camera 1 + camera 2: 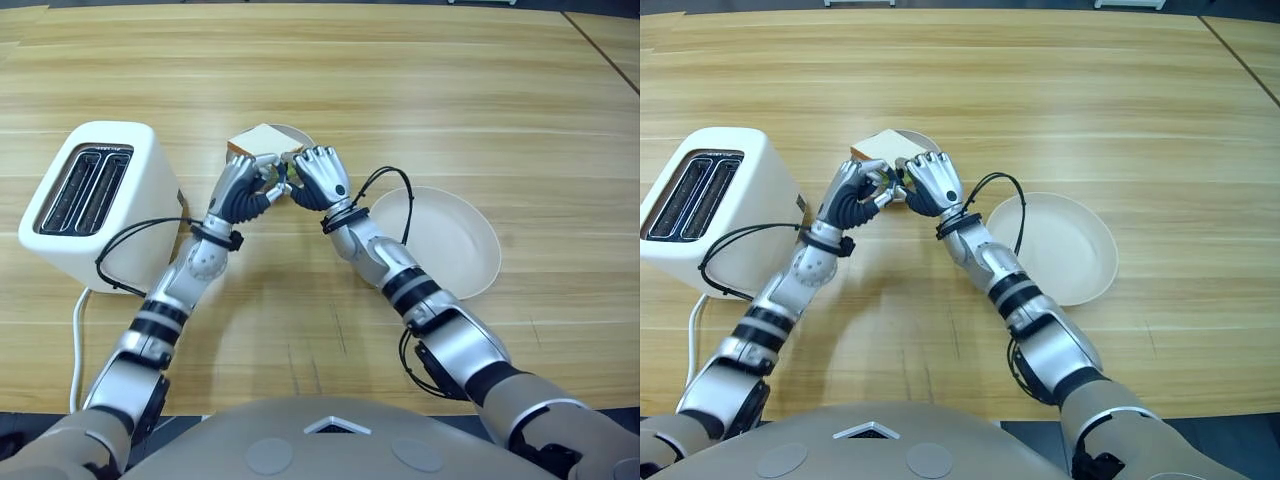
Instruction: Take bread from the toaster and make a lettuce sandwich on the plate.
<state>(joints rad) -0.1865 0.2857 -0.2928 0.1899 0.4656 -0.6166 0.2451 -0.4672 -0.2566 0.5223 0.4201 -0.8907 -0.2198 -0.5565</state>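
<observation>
The left hand [243,188] and right hand [320,178] meet fingertip to fingertip, both empty before a green scrap of lettuce [897,181] — plainer in the right eye view. The bread slice [262,140] lies just beyond them on its plate [303,136], equally near both, with the lettuce already under it — the left eye view takes in the toaster [100,205] whole, the right crops its edge

Left hand [852,198] and right hand [928,182] meet at near edge of bread [885,146], fingers curled, holding nothing. Bread on plate [931,141]. Toaster [715,215] left, bowl [1060,250] right.
</observation>
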